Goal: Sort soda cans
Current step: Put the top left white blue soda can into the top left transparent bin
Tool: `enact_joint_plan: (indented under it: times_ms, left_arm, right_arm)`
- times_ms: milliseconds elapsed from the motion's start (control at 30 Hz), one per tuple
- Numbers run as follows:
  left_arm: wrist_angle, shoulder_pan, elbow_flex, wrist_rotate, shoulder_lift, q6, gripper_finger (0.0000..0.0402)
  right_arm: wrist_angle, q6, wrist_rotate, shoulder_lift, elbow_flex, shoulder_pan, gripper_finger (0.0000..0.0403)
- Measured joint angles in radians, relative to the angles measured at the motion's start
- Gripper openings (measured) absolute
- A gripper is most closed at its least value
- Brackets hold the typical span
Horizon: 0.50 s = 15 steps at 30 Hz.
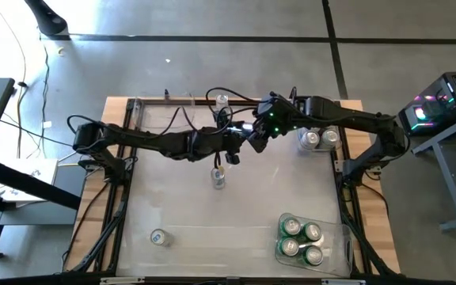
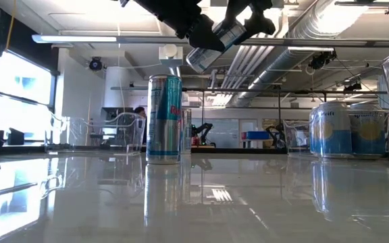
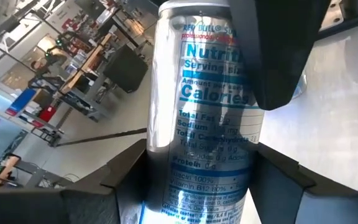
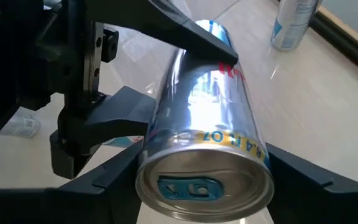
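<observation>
Two arms, one can: above the middle of the table (image 1: 172, 207), a little toward its far edge, the left gripper (image 1: 238, 146) and the right gripper (image 1: 260, 136) meet on a slim silver-and-blue soda can (image 2: 211, 47), which hangs tilted in the air between them. The left gripper's fingers are clamped on the can's body. The right gripper's fingers flank the can's top end, and you cannot tell whether they are pressing on it or have let go. That is your risk. If the right gripper frees the can before the left has a sure hold, the smooth, tilted can will likely slide out and drop. If both grip and one arm pulls away, the can could be wrenched askew or dented. Just off from under the exchange a tall can (image 1: 218, 178) stands upright on the table's middle, so a falling can would probably topple it, and either could roll toward an edge. The green cans (image 1: 299, 237) sit in a clear bin (image 1: 335, 241) at the table's right corner, well apart from any spill.
</observation>
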Motion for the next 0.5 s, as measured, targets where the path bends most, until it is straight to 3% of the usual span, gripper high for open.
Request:
enact_joint_plan:
  times_ms: [367,500]
  left_arm:
    - [-0.043,0.015,-0.029,0.063,0.002,-0.093,0.0213]
    - [0.034,0.024,-0.091,0.084,0.003,-0.139,0.0213]
  right_arm:
    - [0.022,-0.029,0.081,-0.038,0.0,0.011,0.0271]
    - [0.028,-0.049,0.135,-0.076,0.0,0.03,0.0271]
